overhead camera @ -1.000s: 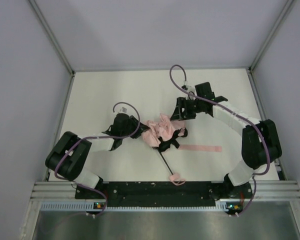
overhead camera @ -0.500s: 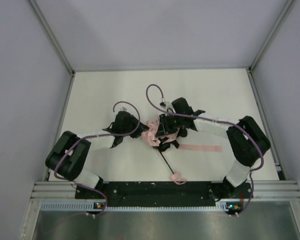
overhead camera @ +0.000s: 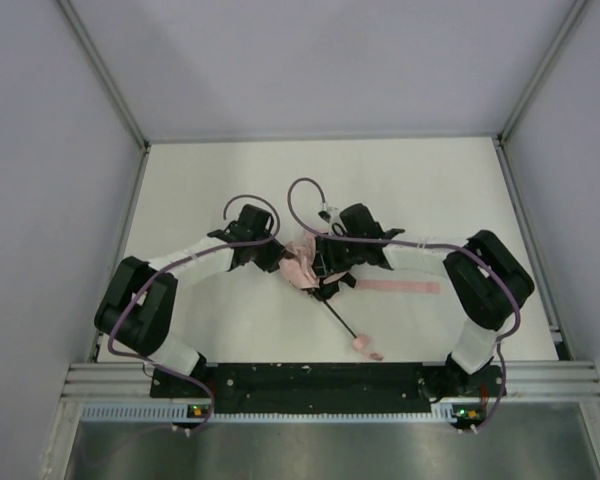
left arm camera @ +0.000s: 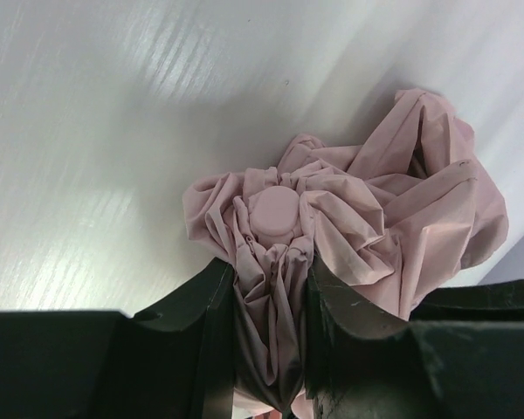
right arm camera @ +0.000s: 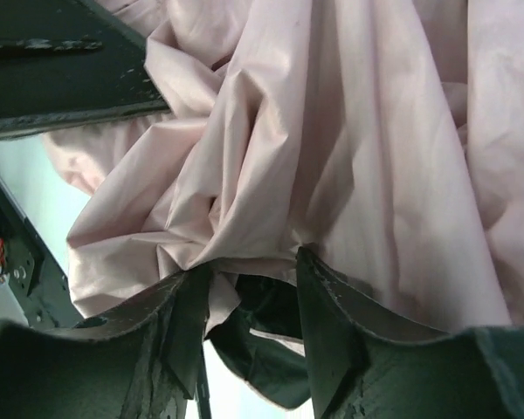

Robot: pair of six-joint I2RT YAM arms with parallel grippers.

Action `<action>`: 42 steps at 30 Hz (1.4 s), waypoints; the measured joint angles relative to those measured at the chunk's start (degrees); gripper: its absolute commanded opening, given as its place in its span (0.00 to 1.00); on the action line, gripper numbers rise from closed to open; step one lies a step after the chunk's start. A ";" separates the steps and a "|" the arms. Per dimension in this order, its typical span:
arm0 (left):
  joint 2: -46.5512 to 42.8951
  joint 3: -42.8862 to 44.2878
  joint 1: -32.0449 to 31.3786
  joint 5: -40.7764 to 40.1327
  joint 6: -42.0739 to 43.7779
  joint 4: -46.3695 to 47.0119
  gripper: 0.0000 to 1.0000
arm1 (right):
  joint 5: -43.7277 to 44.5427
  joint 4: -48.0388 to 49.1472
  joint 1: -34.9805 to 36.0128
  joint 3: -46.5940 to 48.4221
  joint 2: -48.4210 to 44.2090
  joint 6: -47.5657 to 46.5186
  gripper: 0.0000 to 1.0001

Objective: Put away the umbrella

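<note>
The umbrella (overhead camera: pixel 300 266) lies crumpled at mid table, pale pink fabric bunched up. Its thin black shaft (overhead camera: pixel 340 320) runs toward the near edge and ends in the small pink handle (overhead camera: pixel 364 345). My left gripper (overhead camera: pixel 273 257) is shut on the fabric from the left. In the left wrist view its jaws (left arm camera: pixel 271 292) pinch a fold just below the round pink tip cap (left arm camera: pixel 273 214). My right gripper (overhead camera: pixel 322 262) presses in from the right. In the right wrist view its jaws (right arm camera: pixel 249 301) stand narrow with folds of umbrella fabric (right arm camera: pixel 349 148) between and over the fingertips.
A long pale pink strip (overhead camera: pixel 400 287) lies flat on the white table (overhead camera: pixel 440 190), right of the umbrella and under the right forearm. Purple cables (overhead camera: pixel 300 195) loop above both wrists. Grey walls close in the table on three sides.
My right arm has swung left from the far right of the umbrella onto the fabric. My left gripper stayed about where it was. The handle slid a little to the right.
</note>
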 measured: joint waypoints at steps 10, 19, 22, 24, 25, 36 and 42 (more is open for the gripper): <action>0.00 0.07 0.00 0.02 -1.20 -2.14 0.00 | -1.60 -10.36 -0.61 0.74 -9.33 -0.81 0.63; -0.28 -3.69 0.04 0.96 -0.59 3.26 0.00 | -0.37 -14.80 -12.31 -1.81 -21.62 9.57 0.99; -0.94 -5.40 0.11 1.77 0.17 6.32 0.00 | 2.19 -12.35 -18.27 -12.94 -32.06 21.38 0.99; -1.51 -6.75 0.11 2.56 0.55 9.18 0.00 | 4.15 -11.98 -20.35 -21.77 -39.58 30.36 0.99; -1.62 -7.32 0.13 3.13 0.57 10.45 0.00 | 4.39 -11.78 -20.33 -24.28 -41.18 33.27 0.99; -5.14 -14.08 0.76 8.85 -1.09 21.94 0.00 | 6.64 2.21 -20.26 -40.33 -39.45 55.76 0.65; -8.55 -15.85 1.79 11.32 -3.17 25.35 0.00 | 5.88 16.17 -20.26 -40.94 -29.59 60.78 0.45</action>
